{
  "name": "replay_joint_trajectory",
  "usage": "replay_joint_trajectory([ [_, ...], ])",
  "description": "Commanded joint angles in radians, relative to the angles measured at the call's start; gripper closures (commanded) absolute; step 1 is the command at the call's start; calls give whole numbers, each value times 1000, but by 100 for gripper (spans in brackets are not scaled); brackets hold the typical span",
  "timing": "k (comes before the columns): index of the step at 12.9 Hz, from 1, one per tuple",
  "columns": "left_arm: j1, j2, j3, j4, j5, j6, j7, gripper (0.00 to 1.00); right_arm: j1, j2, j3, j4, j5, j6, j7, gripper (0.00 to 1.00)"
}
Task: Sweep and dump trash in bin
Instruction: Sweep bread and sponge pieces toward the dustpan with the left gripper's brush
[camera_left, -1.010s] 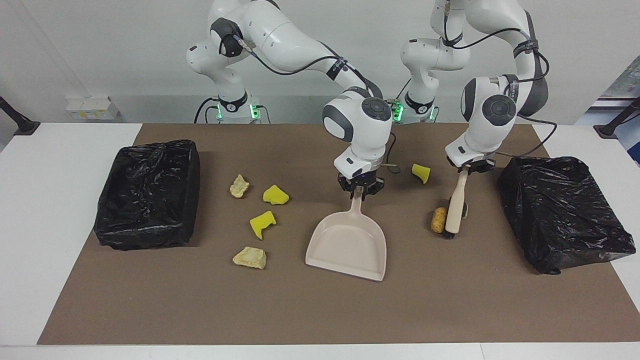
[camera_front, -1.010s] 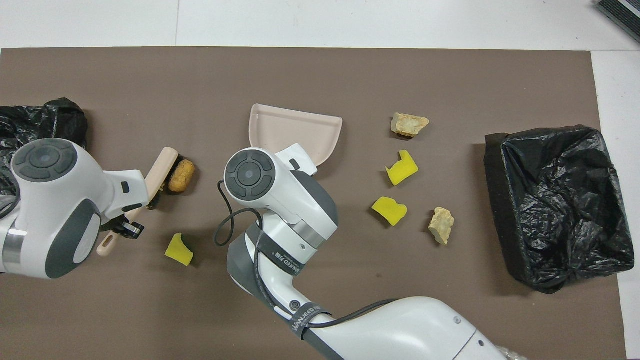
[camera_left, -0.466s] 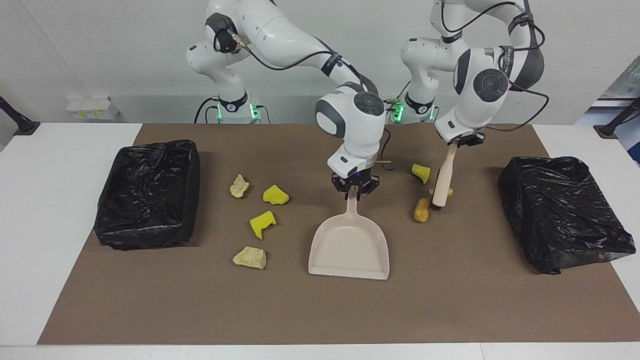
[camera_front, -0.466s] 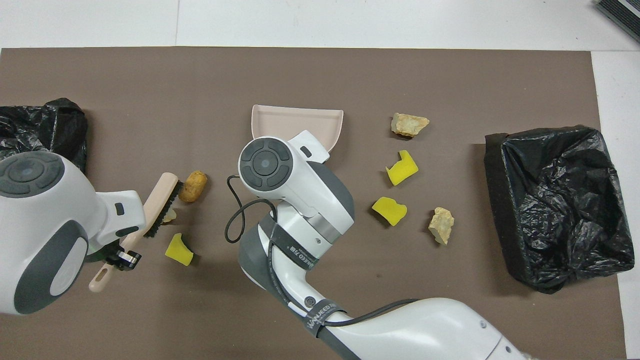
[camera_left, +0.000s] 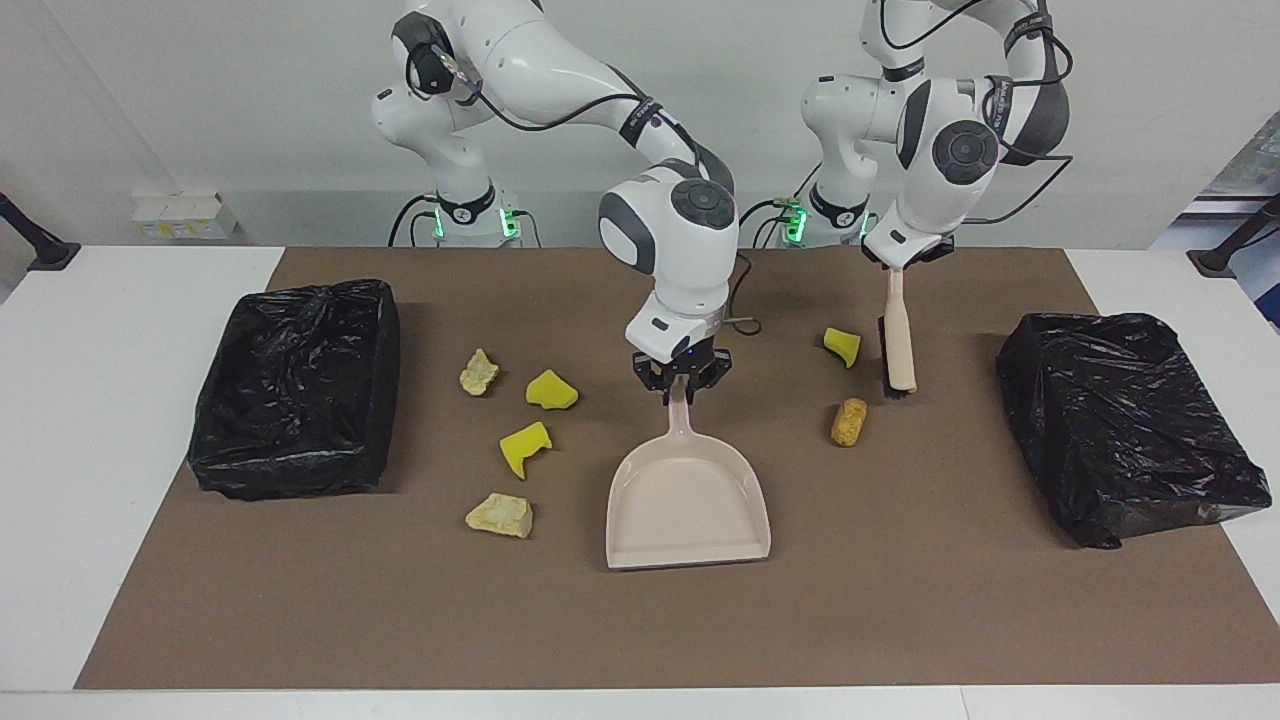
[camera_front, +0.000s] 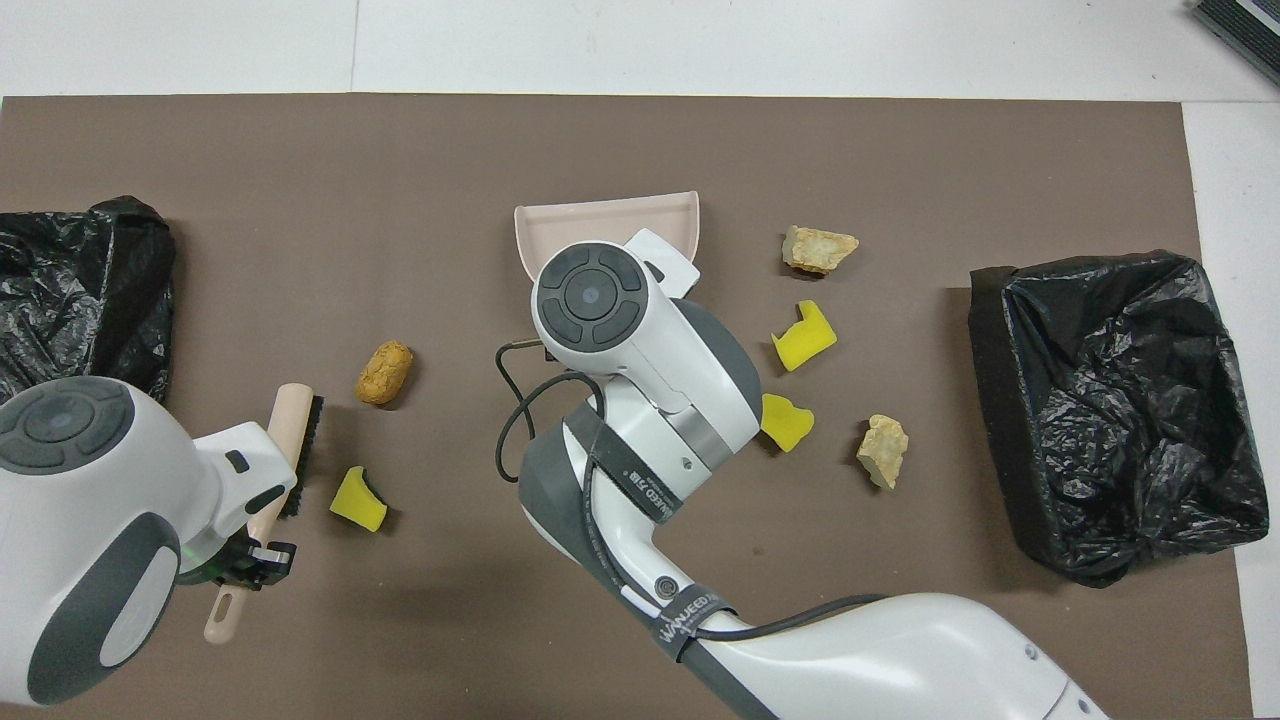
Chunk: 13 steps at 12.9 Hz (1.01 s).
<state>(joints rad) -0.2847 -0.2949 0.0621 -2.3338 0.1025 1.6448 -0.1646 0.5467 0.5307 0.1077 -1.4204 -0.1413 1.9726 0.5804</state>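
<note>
On the brown mat (camera_left: 900, 620), six pieces of trash are in view, all loose and none in the dustpan (camera_left: 688, 505): a golden-brown chunk (camera_left: 849, 421) and a yellow wedge (camera_left: 842, 346) lie toward the left arm's end, near the brush (camera_left: 898, 340); two more yellow wedges (camera_left: 551, 390) (camera_left: 524, 446) and two tan chunks (camera_left: 479, 372) (camera_left: 500, 515) lie toward the right arm's end, between the dustpan and the black-lined bin (camera_left: 295, 385). The right gripper (camera_left: 681, 383) is clamped on the dustpan's handle, the pan's mouth resting on the mat, away from the robots. The left gripper (camera_left: 905, 265) is clamped on the brush handle, the bristles hanging just beside the yellow wedge. A second bagged bin (camera_left: 1125, 425) sits at the left arm's end. By my reading the sweeping has barely begun: every visible piece is left to gather, and the dumping is not yet done.
</note>
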Motion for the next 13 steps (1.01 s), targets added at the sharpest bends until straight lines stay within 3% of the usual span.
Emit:
replay_joint_trajectory([
  [1,-4,-30,13,-48,-82,82,-200,100,-31,-46,12,-67,15,-11,-169,100],
  [4,-7,-14,13,-52,-131,118,-237,100,-56,-57,12,-72,36,-11,-357,100],
  [7,8,-7,21,17,-138,51,-227,100,-82,-64,12,-74,37,-34,-581,100],
  [10,53,-38,22,-15,-136,-15,-239,100,-99,-87,7,-72,20,-66,-787,100],
  [13,134,-84,22,-80,-126,-10,-233,100,-123,-126,10,-77,14,-133,-871,100],
])
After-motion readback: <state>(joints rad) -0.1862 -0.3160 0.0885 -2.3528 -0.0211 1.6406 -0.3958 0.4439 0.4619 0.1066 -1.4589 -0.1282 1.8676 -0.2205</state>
